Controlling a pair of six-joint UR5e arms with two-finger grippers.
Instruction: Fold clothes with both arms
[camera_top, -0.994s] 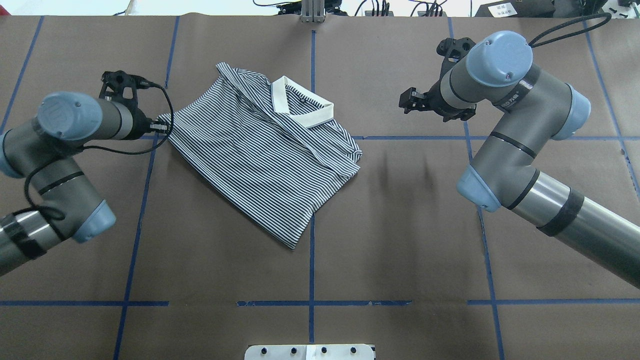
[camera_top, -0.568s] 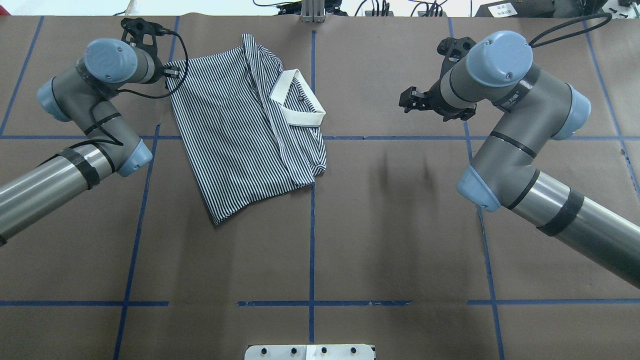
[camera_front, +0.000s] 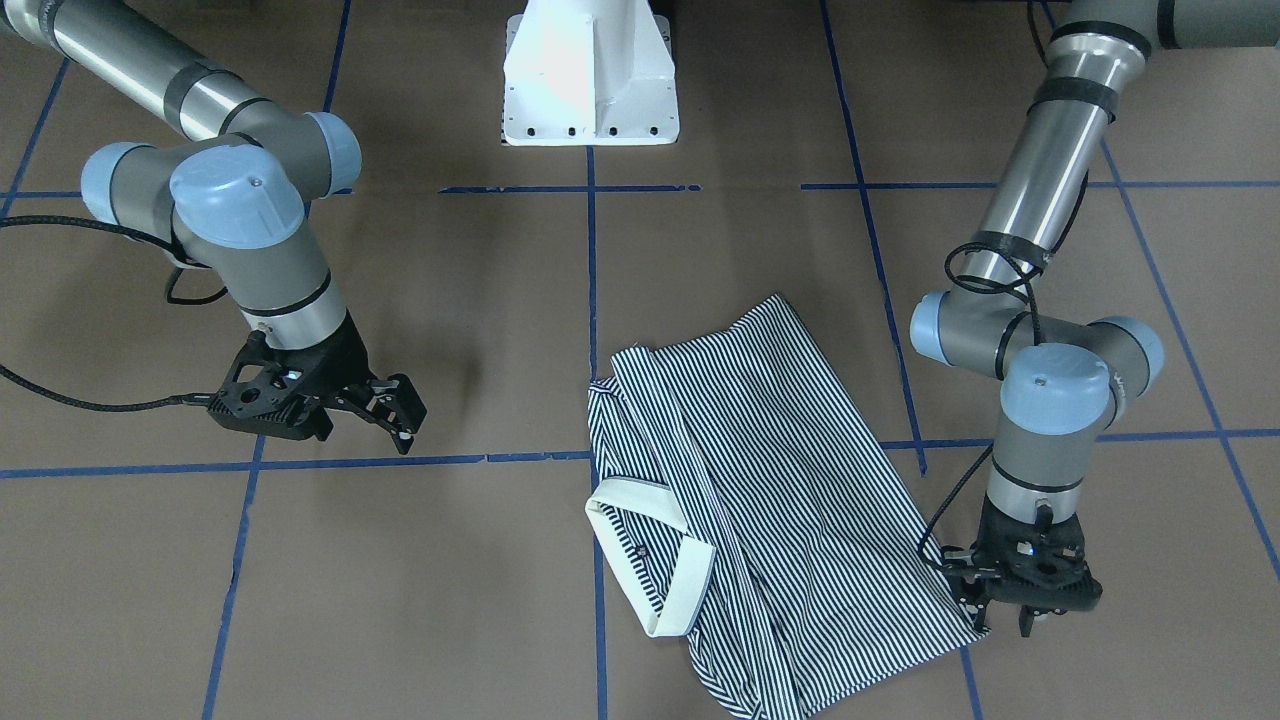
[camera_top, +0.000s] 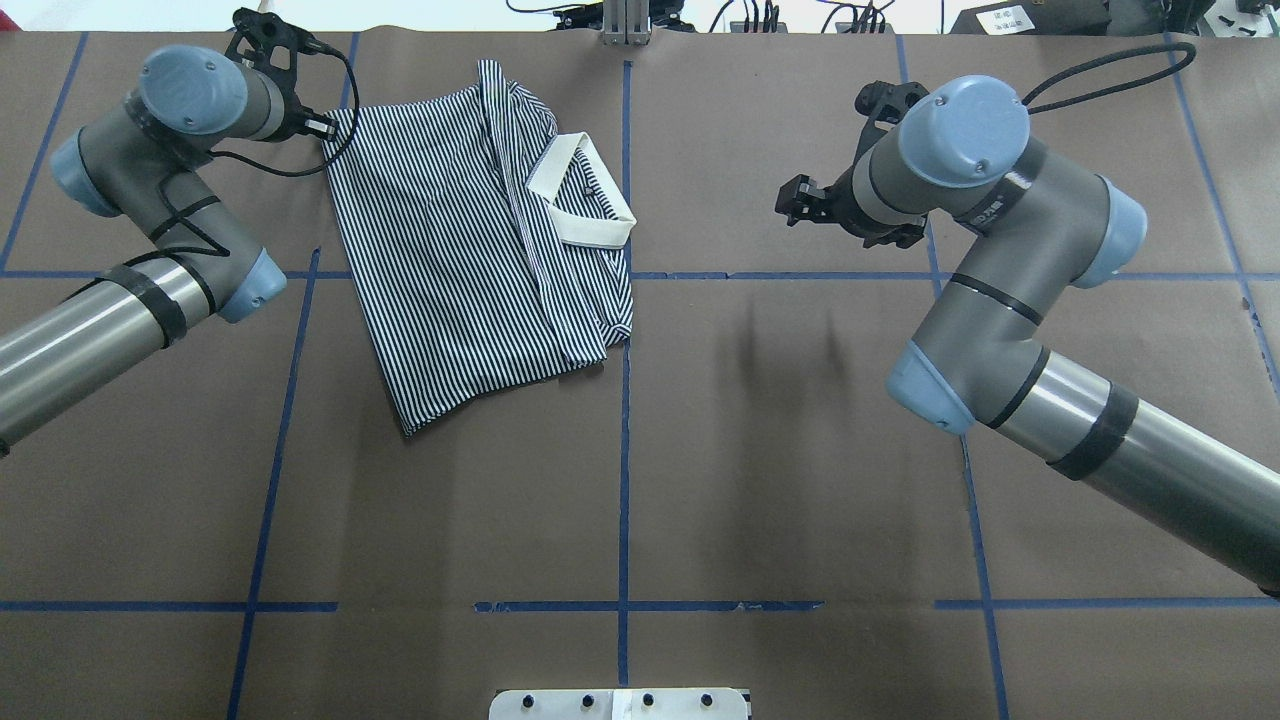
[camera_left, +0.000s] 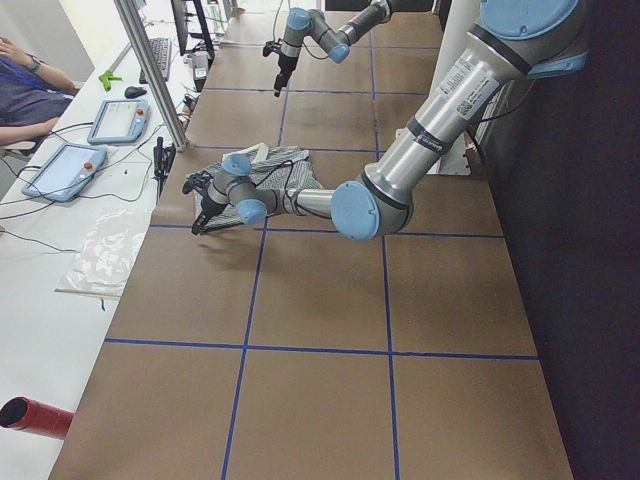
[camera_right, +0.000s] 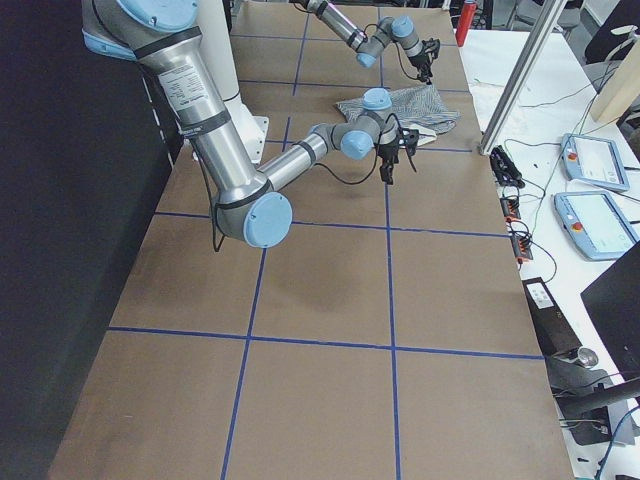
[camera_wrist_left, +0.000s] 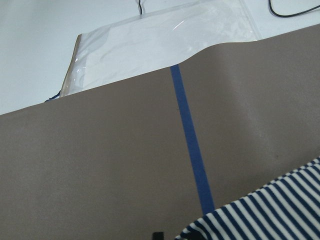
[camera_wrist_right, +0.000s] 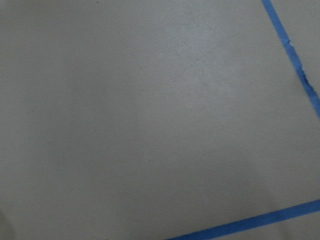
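The striped polo shirt (camera_top: 460, 240) lies folded lengthwise on the brown table, left of centre, with its cream collar (camera_top: 585, 200) up and to the right. It also shows in the front-facing view (camera_front: 790, 480). My left gripper (camera_top: 325, 125) is at the shirt's far left corner and is opening to let go of that corner; in the front-facing view it (camera_front: 985, 605) stands low over the table. A striped edge (camera_wrist_left: 270, 212) shows in the left wrist view. My right gripper (camera_top: 795, 200) hovers open and empty right of the collar, well apart from the shirt (camera_front: 395, 415).
Blue tape lines (camera_top: 624, 450) grid the brown paper. The white pedestal base (camera_front: 590, 70) stands at the near edge. A clear plastic bag (camera_wrist_left: 160, 40) lies just past the far edge by my left gripper. Cables and tablets (camera_left: 65, 170) lie on the operators' bench.
My left arm swung toward the far edge, dragging the shirt's corner, so the shirt turned and slid left and away. My right arm drifted slightly left.
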